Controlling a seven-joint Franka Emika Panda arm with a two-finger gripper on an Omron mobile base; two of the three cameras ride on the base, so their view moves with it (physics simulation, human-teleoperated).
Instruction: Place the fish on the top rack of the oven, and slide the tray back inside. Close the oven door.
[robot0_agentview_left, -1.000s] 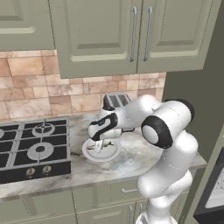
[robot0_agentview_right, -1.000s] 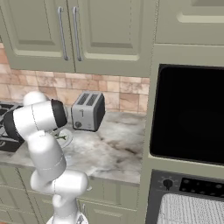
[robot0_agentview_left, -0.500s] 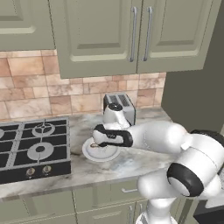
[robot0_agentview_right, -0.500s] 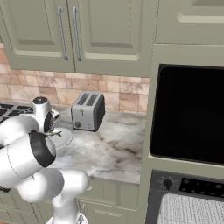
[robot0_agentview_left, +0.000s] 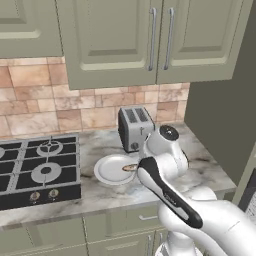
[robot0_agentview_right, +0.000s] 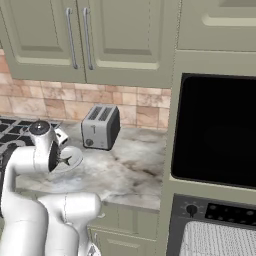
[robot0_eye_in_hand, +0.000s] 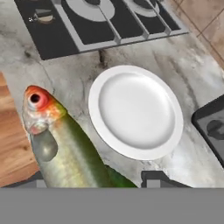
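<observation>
The white arm reaches from the base over the front edge of the marble counter (robot0_agentview_left: 100, 192), with its long forearm stretched out low and the wrist bent near the toaster (robot0_agentview_left: 134, 128). In the hand view the gripper (robot0_eye_in_hand: 94, 180) looks down on the counter, and the fish (robot0_eye_in_hand: 65, 148) rises between its two dark tips, so the gripper is clenched on the fish. The fish hangs above the counter edge, head away from the hand, with an orange-red head and a greenish-yellow back.

From left to right, the gas hob (robot0_agentview_left: 37, 167) lies at the left of the counter, then the round white plate (robot0_agentview_left: 114, 169), then the silver two-slot toaster against the brick wall. The plate has nothing on it. In the left base view a small piece of the fish shows at the right rim of the plate, beside the wrist.

At the right, in the right base view, a glossy black glass-fronted unit (robot0_agentview_right: 217, 132) stands in the cabinet column. Under it are the oven (robot0_agentview_right: 215, 212) controls with one round knob, and below them the silver wire rack (robot0_agentview_right: 217, 240). I can read no writing or brand on any of these things.
</observation>
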